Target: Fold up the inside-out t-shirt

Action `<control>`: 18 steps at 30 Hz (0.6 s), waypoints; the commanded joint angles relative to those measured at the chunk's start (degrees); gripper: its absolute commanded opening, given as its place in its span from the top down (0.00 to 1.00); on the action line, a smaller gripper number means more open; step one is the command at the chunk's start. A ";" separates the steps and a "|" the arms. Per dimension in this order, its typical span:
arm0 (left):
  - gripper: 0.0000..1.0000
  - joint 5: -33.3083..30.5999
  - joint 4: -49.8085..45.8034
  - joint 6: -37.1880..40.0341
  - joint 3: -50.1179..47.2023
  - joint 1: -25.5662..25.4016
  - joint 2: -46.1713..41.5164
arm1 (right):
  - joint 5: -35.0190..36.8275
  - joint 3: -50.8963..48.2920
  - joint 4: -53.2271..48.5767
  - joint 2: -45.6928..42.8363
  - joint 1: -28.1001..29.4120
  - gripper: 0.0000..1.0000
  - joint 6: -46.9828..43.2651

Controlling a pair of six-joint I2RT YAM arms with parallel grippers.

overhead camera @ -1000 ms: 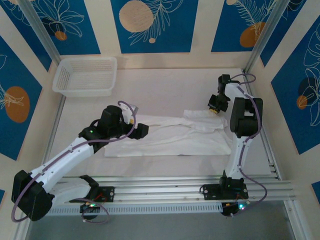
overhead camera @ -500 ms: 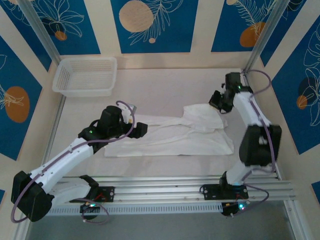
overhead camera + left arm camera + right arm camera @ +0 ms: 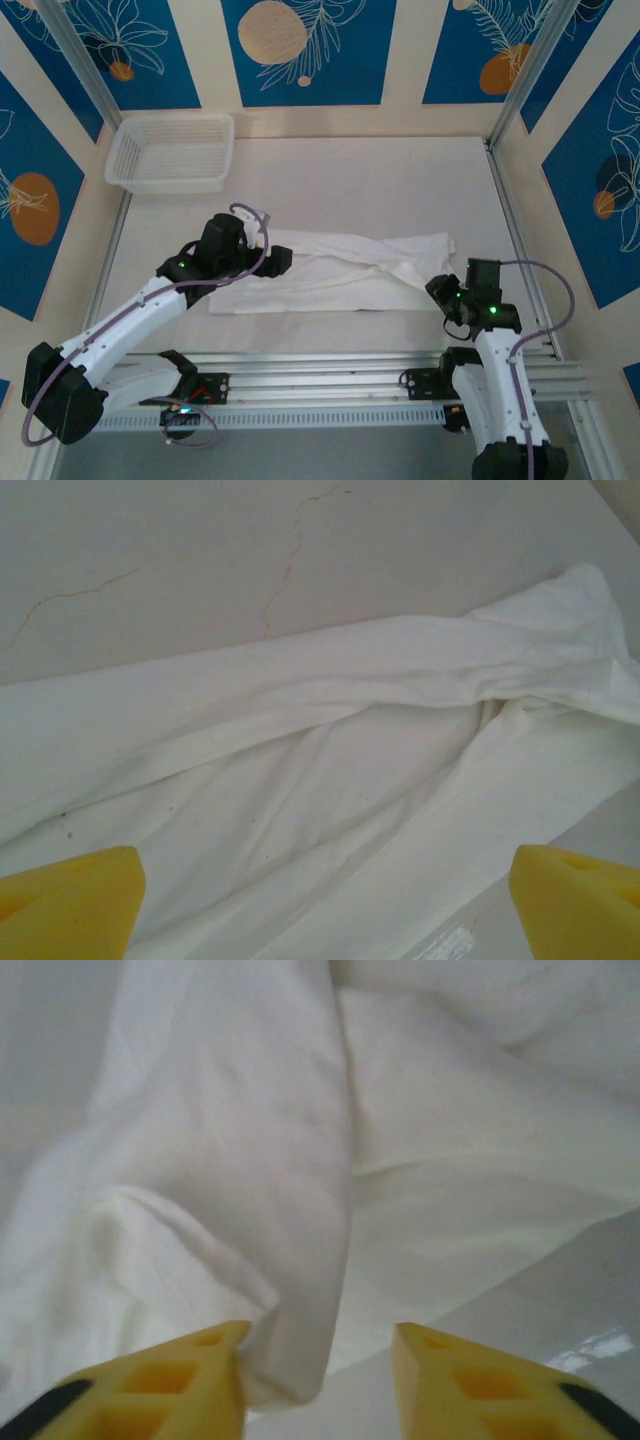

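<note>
The white t-shirt (image 3: 340,270) lies as a long wrinkled band across the middle of the table, its right end doubled over. My left gripper (image 3: 284,261) hovers over the shirt's left part. In the left wrist view its yellow fingers (image 3: 70,900) stand wide apart above the cloth (image 3: 300,730), holding nothing; the left gripper (image 3: 322,880) is open. My right gripper (image 3: 440,292) is at the shirt's near right end. In the right wrist view the right gripper (image 3: 320,1335) is open, and a hanging fold of the shirt (image 3: 250,1160) rests against its left finger (image 3: 190,1370).
A white mesh basket (image 3: 172,152) stands at the back left corner. Bare table (image 3: 350,180) stretches behind the shirt. Aluminium rails (image 3: 330,372) run along the near edge between the arm bases. Patterned walls close in both sides.
The right arm swung from the far right back toward the near edge, stopping beside the shirt's right end. Its jaws went from shut to open. The left arm hardly moved.
</note>
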 commanded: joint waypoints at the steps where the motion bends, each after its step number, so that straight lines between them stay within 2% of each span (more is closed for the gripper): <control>1: 0.06 -1.03 -0.77 -1.46 -0.74 -0.20 0.14 | -4.69 1.54 6.04 -0.18 -0.91 0.47 2.53; 4: 0.06 -1.03 -0.81 -2.22 -1.11 -0.19 0.05 | -9.18 3.63 14.22 4.48 1.54 0.41 1.00; 7: 0.06 -0.95 -1.29 -3.07 -1.13 -0.20 0.15 | -9.77 5.87 19.13 9.18 5.63 0.38 -0.24; 10: 0.06 -0.93 -1.54 -4.00 -1.53 -0.20 0.14 | -9.33 5.54 22.41 11.09 7.16 0.34 1.34; 12: 0.06 -1.56 -2.24 -4.85 -1.68 -0.19 0.46 | -8.17 5.09 21.73 11.13 6.56 0.32 3.40; 14: 0.06 -3.14 -3.60 -5.95 -1.33 -0.20 1.15 | -7.16 4.73 19.52 10.18 4.81 0.24 4.90; 18: 0.11 -9.98 -6.92 -12.73 -0.62 0.01 3.14 | -9.85 3.01 16.65 7.03 -2.60 0.12 7.28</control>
